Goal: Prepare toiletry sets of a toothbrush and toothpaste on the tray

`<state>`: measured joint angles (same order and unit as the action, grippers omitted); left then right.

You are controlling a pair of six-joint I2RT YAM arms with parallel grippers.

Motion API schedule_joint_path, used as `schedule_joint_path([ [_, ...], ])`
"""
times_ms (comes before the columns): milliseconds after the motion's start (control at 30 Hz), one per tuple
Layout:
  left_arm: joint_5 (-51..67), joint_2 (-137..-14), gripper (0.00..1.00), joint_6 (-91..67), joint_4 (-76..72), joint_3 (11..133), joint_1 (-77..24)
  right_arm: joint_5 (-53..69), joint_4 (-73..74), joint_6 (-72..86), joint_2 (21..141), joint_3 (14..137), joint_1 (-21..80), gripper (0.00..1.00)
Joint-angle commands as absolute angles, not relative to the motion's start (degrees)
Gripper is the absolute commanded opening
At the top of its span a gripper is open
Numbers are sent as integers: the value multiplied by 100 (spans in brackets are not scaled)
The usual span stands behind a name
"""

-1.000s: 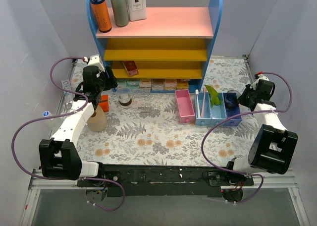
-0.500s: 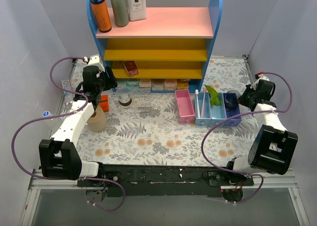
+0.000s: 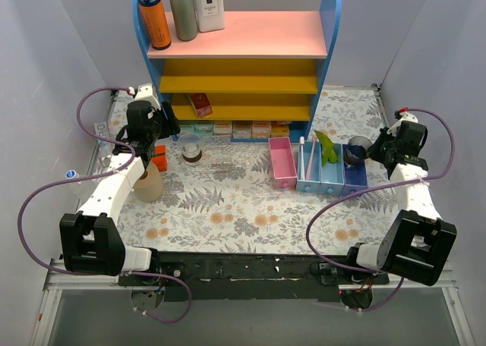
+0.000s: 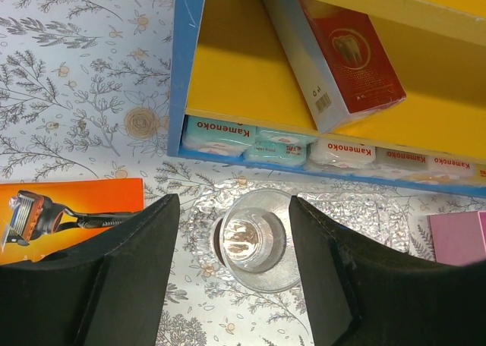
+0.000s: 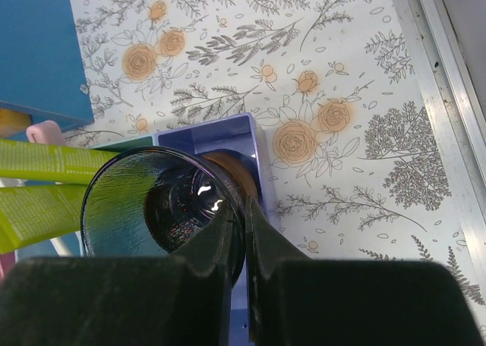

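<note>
My right gripper (image 3: 370,148) (image 5: 244,223) is shut on the rim of a dark see-through cup (image 3: 356,146) (image 5: 156,206), held tilted over the purple-blue bin (image 3: 355,177) (image 5: 228,130). Lime-green toothpaste tubes (image 3: 326,146) (image 5: 45,164) stick out of the light blue bin (image 3: 332,177) beside it. A white toothbrush (image 3: 306,158) stands in the adjoining light blue bin. My left gripper (image 3: 167,130) (image 4: 231,209) hangs open above a second cup (image 3: 191,149) (image 4: 250,243), which stands just left of the clear tray (image 3: 224,153) (image 4: 364,209), visible only as a shiny patch.
A blue shelf unit (image 3: 235,58) with yellow shelves stands at the back, with bottles on its top. A pink bin (image 3: 283,162) sits left of the blue bins. An orange razor box (image 4: 68,209) and a beige jar (image 3: 149,184) lie near the left arm.
My right gripper's jaws have closed on the dark cup's rim, and the right arm has shifted right and back, raising the cup slightly. The left arm has not moved.
</note>
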<state>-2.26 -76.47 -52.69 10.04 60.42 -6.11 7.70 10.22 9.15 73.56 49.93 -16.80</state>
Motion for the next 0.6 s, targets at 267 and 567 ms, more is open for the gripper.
schedule_joint_path([
  [267, -114, -7515, 59, -5194, 984, 6056, -615, 1204, 808, 1037, 6742, 5555, -1652, 1],
  [567, -35, -7515, 59, -5203, 984, 6056, -615, 1599, 1011, 993, 6443, 5801, -1600, 1],
])
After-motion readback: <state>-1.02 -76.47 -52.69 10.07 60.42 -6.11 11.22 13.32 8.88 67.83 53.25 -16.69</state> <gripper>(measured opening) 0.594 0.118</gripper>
